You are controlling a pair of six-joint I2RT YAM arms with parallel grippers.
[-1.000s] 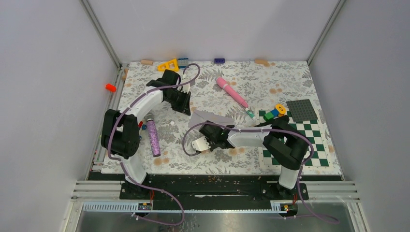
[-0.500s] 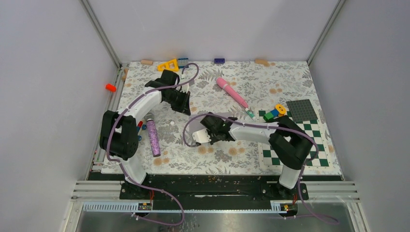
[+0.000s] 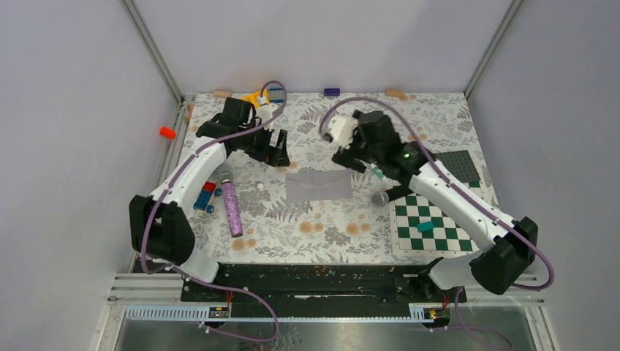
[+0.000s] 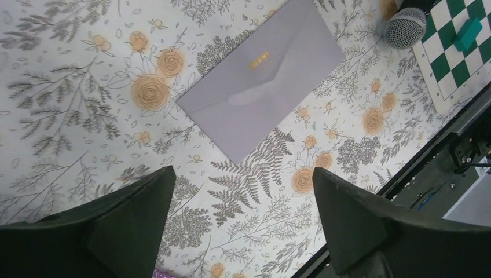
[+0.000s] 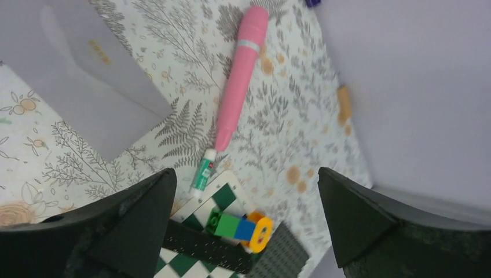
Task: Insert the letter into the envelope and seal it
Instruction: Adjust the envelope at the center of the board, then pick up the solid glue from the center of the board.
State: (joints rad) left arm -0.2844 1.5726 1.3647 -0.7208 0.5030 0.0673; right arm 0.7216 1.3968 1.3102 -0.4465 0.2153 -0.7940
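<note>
envelope flat at mid-table, both pincers spread wide

pale grey-lavender envelope [image 3: 319,185] flat on the floral cloth [image 3: 307,234] near the middle of the table, long side running left to right. flap side up, pointed flap lying down against the body, small gold print beside the flap's tip.

left gripper [image 3: 278,155] raised above the cloth just off the envelope's far left corner, fingers wide apart, clamped on nothing. right gripper [image 3: 351,161] up off the far right corner, fingers likewise spread, gripping nothing. seen from both wrist cameras, paper well below the fingers and untouched.

just right of the envelope's near right corner, the round grey mesh head of a black microphone, sitting just off the left edge of the green-and-white checkerboard mat [image 3: 409,238]. on the mat, a small teal block [image 3: 425,227]. beyond the envelope on the right side, a pink wand [image 5: 237,87] lying on the cloth, with a small green-and-white tube [image 5: 202,171] at its narrow end. next to the tube, a green, blue and yellow block toy [image 5: 240,227] and a dark grey studded plate [image 3: 457,164].

left of the envelope, apart from it, a purple glitter cylinder [image 3: 232,208], with a red-and-blue toy [image 3: 205,196] just beside it. along the far edge, a yellow triangular piece [image 3: 254,96] partly behind the left arm.
</note>
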